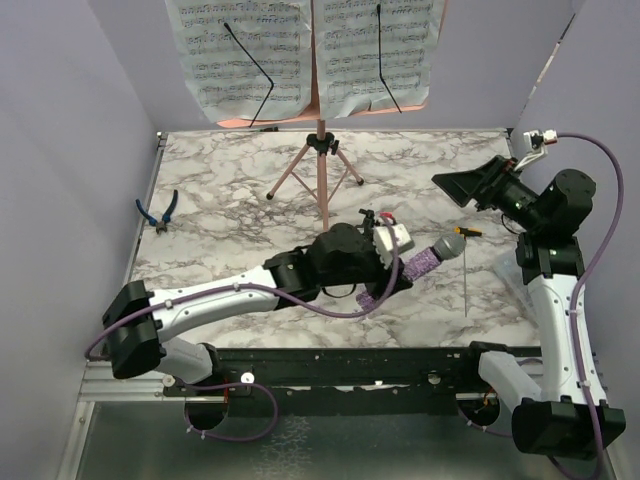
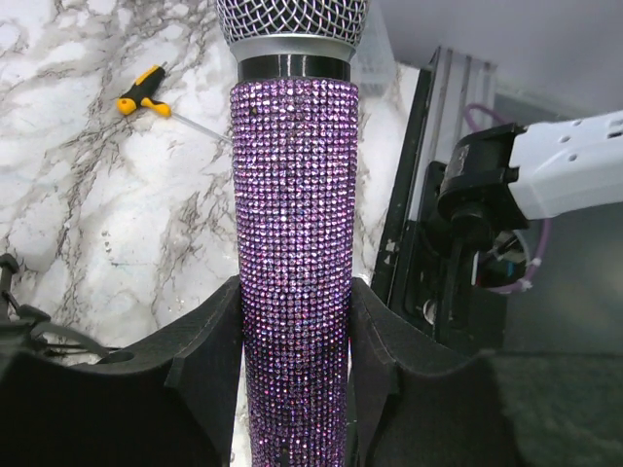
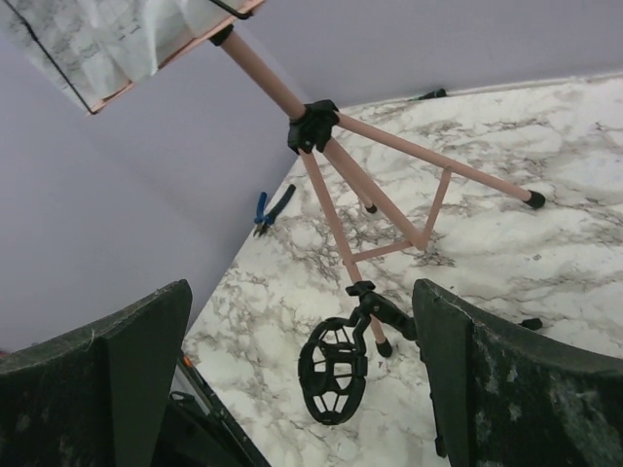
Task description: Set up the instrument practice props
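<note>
My left gripper (image 1: pixel 400 270) is shut on the glittery purple microphone (image 1: pixel 432 258), held over the table's middle with its mesh head pointing right. In the left wrist view both black fingers (image 2: pixel 209 336) press against the microphone's (image 2: pixel 295 214) body. The pink music stand (image 1: pixel 322 170) stands on its tripod legs at the back, with white sheet-music pages (image 1: pixel 305 55) on its desk. My right gripper (image 1: pixel 462 187) hangs open and empty at the right, aimed left. The right wrist view shows the small black shock-mount (image 3: pixel 333 370) on the table by the stand's (image 3: pixel 331 209) near leg, well ahead of that gripper (image 3: pixel 300 292).
Blue-handled pliers (image 1: pixel 157 210) lie near the left wall. A yellow-handled screwdriver (image 1: pixel 467 232) lies right of the microphone, its long shaft pointing toward the near edge. Lilac walls close three sides. The black rail (image 2: pixel 414 204) marks the table's near edge.
</note>
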You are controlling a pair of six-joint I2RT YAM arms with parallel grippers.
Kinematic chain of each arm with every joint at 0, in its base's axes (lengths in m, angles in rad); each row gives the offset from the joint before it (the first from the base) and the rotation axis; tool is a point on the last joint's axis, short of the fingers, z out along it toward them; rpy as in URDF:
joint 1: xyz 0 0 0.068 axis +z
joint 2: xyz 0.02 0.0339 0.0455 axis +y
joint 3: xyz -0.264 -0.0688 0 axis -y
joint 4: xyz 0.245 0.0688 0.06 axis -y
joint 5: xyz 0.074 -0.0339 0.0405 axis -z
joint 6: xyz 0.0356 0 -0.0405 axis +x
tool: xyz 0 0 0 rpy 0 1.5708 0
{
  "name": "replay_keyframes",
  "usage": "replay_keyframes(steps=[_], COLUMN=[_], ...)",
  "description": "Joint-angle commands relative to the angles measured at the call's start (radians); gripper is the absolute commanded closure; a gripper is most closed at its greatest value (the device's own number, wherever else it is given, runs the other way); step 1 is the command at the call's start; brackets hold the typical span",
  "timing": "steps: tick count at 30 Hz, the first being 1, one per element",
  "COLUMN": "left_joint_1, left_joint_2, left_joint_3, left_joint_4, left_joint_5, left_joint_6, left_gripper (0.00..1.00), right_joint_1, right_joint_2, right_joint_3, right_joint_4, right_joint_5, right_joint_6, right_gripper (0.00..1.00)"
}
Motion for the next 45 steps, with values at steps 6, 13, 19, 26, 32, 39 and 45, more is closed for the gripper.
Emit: replay_keyframes(steps=[6,13,19,26,32,39,45], left_joint_1=[0.251,0.370,0.428,0.436,0.435,0.436,0.435], left_joint_2=[-0.234,-0.272,-0.255,-0.244,-0.235,-0.212,-0.203], left_joint_3=[-0.262,-0.315,-0.346,-0.376,-0.398,-0.415,-0.424], left_joint_4=[0.466,0.539,0.591,0.685,0.723,0.753,0.768], left_joint_5=[0.292,0.279,0.257,0.253,0.266,0.291,0.304], left_joint_6=[-0.370,-0.537,-0.650,-0.725,-0.746,-0.790,-0.806], left_gripper=[1.00,1.00,1.00,1.00,1.00,1.00,1.00], right_joint_1=[-0.005,-0.005,0.008,0.123,0.301,0.452,0.508], right_joint_2=[-0.065,-0.084,-0.083,-0.052,0.032,0.150,0.220], right_joint_3=[-0.088,-0.221,-0.312,-0.323,-0.314,-0.253,-0.207], right_joint_4=[0.139,0.283,0.437,0.492,0.587,0.701,0.754], right_joint_5=[-0.083,-0.136,-0.176,-0.125,-0.041,0.008,0.016], right_joint_6=[0.046,0.136,0.256,0.283,0.304,0.331,0.346], right_gripper=[0.00,0.00,0.00,0.00,0.01,0.11,0.25])
